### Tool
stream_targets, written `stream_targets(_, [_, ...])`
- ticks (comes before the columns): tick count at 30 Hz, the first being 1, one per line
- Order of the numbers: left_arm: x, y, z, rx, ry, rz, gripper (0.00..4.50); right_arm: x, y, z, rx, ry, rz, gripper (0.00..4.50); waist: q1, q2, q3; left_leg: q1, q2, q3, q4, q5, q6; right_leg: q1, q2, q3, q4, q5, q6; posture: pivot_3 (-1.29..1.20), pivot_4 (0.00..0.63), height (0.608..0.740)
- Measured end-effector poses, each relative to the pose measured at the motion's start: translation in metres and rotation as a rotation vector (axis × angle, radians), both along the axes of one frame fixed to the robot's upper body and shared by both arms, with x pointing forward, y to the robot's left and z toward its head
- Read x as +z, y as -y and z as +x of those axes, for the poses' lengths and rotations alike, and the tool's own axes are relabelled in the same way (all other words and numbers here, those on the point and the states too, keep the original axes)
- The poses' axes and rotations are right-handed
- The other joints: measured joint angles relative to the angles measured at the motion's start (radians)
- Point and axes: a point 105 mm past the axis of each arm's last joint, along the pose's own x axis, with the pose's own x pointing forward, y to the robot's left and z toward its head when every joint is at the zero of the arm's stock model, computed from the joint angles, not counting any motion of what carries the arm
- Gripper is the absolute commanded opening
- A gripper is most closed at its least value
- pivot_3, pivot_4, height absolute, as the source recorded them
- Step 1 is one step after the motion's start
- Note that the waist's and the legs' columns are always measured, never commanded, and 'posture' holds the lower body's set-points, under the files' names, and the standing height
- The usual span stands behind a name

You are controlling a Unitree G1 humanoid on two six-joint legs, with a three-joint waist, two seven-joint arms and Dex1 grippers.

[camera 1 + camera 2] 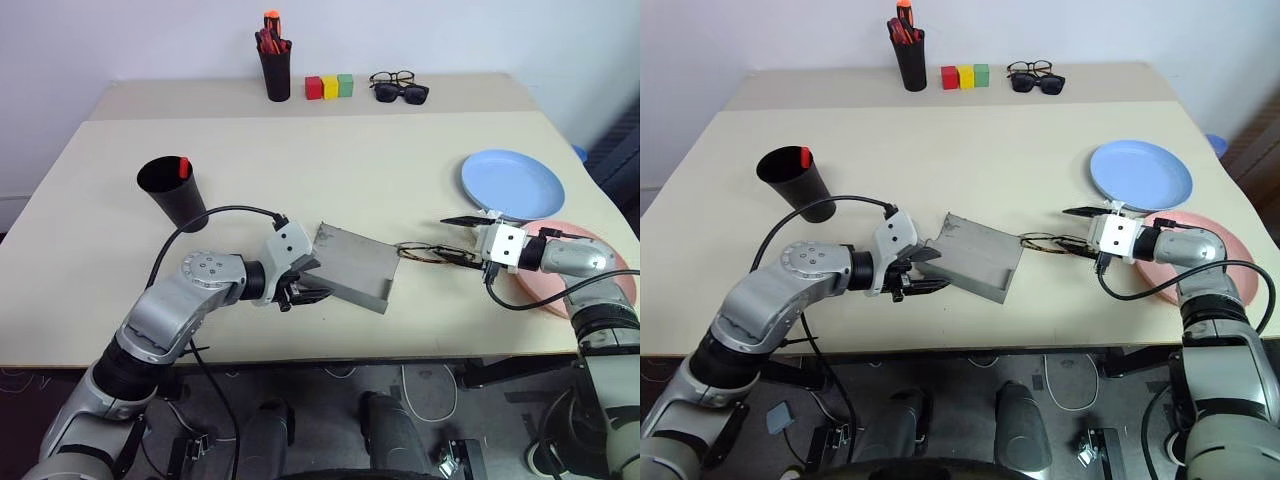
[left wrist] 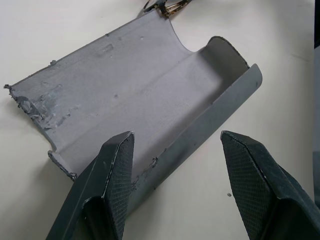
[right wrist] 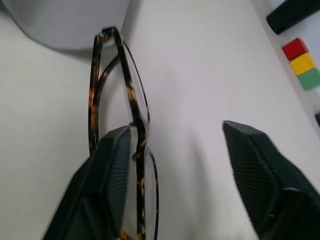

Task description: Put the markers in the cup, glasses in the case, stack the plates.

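Two grippers, both spread. Right gripper (image 1: 461,238) holds nothing; folded glasses (image 1: 425,252) lie on the table (image 1: 90,270) by one finger, touching the open grey case (image 1: 352,265). Left gripper (image 1: 305,282) straddles the case's near wall without clamping. Blue plate (image 1: 512,183) and pink plate (image 1: 610,285) sit beside the right edge; cup (image 1: 174,192) far left.

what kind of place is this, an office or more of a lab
Probably a lab or test room set up as a desk: plain beige tables against a bare wall, staged props such as coloured blocks and a pen holder, and loose cables on the floor.
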Motion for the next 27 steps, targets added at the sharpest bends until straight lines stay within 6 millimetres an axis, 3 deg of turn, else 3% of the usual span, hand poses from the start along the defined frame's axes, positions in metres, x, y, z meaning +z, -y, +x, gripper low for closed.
stream_targets(5, [0.003,0.005,0.003,-0.011,0.011,-0.014,2.83,0.025,0.024,0.006,-0.139,0.089,-0.009,2.95,0.001,0.0,0.0,0.0,0.0,0.0,0.0,0.0,0.0,0.0,0.0,0.001,0.0,-0.001,-0.001,0.0,0.15,0.739])
stream_targets(8, [0.001,0.009,0.003,-0.024,0.004,-0.019,2.83,0.046,0.038,0.004,-0.254,0.09,0.113,2.95,0.003,0.0,0.0,0.0,0.0,0.0,0.0,0.0,0.0,0.0,0.0,0.001,0.0,0.0,-0.001,0.0,0.15,0.739])
stream_targets(11, [-0.001,0.013,0.003,-0.038,-0.005,-0.022,2.83,0.056,0.04,-0.011,-0.333,-0.014,0.294,2.95,0.009,0.0,0.0,-0.001,0.0,0.0,0.0,0.0,0.0,0.0,0.0,0.001,0.0,0.0,-0.001,0.0,0.15,0.739])
stream_targets(18, [-0.004,0.015,0.006,-0.047,-0.016,-0.035,2.83,0.067,0.015,-0.047,-0.432,-0.335,0.642,2.95,0.015,0.001,0.0,-0.001,0.0,0.0,0.002,0.0,0.0,0.0,0.0,0.001,0.0,-0.002,-0.004,0.0,0.15,0.739])
stream_targets(27, [-0.001,0.018,0.008,-0.055,-0.017,-0.039,2.83,0.079,-0.024,-0.044,-0.504,-0.697,1.252,2.95,0.034,0.0,0.0,-0.003,0.0,-0.001,0.0,0.0,0.001,-0.002,0.0,0.0,-0.001,-0.002,-0.005,0.0,0.15,0.739])
